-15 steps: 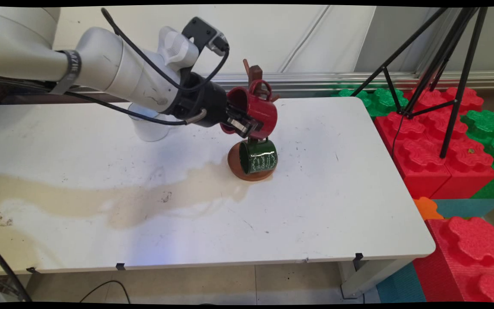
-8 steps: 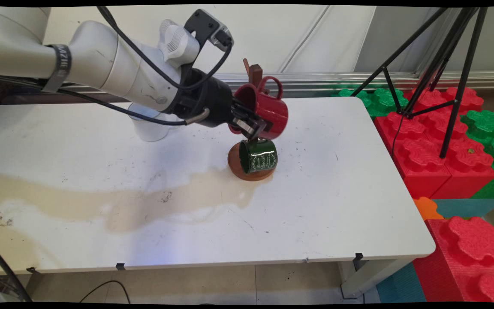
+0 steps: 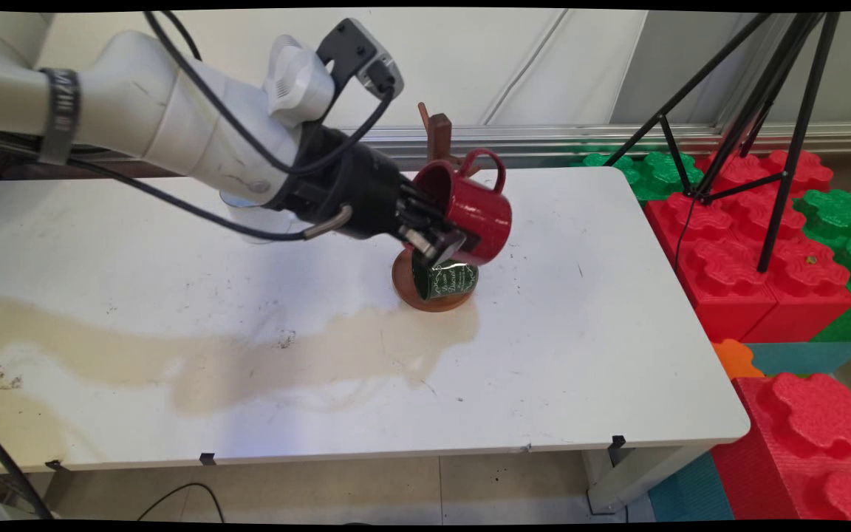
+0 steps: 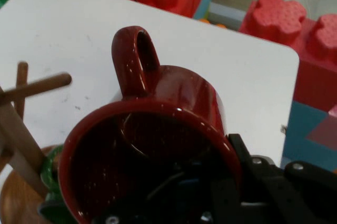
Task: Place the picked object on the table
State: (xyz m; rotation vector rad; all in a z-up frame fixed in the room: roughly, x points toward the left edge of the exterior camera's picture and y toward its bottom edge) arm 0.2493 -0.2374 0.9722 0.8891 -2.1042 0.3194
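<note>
Red mug (image 3: 473, 214) pinched at its rim by gripper (image 3: 436, 238), one finger inside, one outside; handle at 12 o'clock. Just above green mug (image 3: 446, 278) on wooden stand (image 3: 436, 133), over table (image 3: 580, 355).

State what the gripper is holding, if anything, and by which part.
The gripper holds the red mug by its rim wall, one finger inside the mouth and one outside, opposite the handle.

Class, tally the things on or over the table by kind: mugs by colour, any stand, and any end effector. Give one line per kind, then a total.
Red mugs: 1, the red mug held by the end effector
Green mugs: 1, the green mug hanging on the stand
Wooden mug stands: 1, the wooden mug stand
End effectors: 1
Total: 4
</note>
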